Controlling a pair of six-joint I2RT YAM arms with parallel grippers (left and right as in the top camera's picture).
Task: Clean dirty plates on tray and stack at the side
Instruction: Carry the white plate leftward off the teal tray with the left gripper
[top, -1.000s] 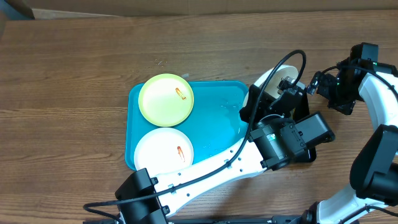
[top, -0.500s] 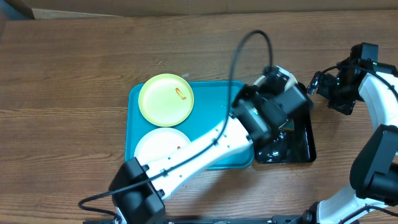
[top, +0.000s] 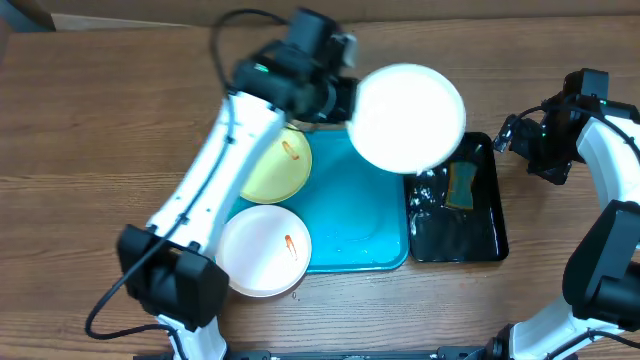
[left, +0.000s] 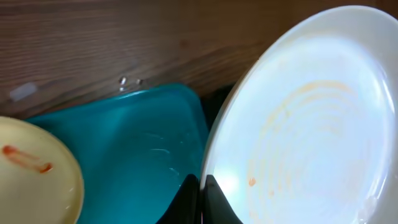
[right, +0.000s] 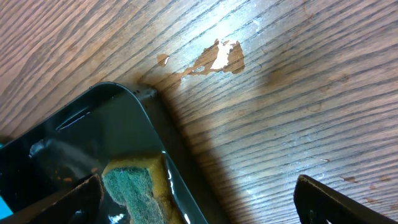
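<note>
My left gripper (top: 347, 100) is shut on the rim of a white plate (top: 405, 118), held in the air over the far right corner of the turquoise tray (top: 355, 225). In the left wrist view the fingertips (left: 201, 186) pinch that plate (left: 311, 124), which shows faint orange smear rings. A yellow-green plate (top: 278, 168) with a red smear lies at the tray's far left, partly under my left arm. A second white plate (top: 265, 250) with a red smear lies at the near left. My right gripper (top: 515, 135) hangs open beside the black tray's far right corner.
A glossy black tray (top: 470, 235) stands right of the turquoise tray and holds water and a yellow-green sponge (top: 462, 186). The right wrist view shows the sponge (right: 134, 186) near the black tray's corner (right: 112, 99), with bare wood and a chipped spot (right: 214, 59) beyond.
My left arm has swung from over the black tray up and to the left, carrying the white plate with it. The right arm has not moved.
</note>
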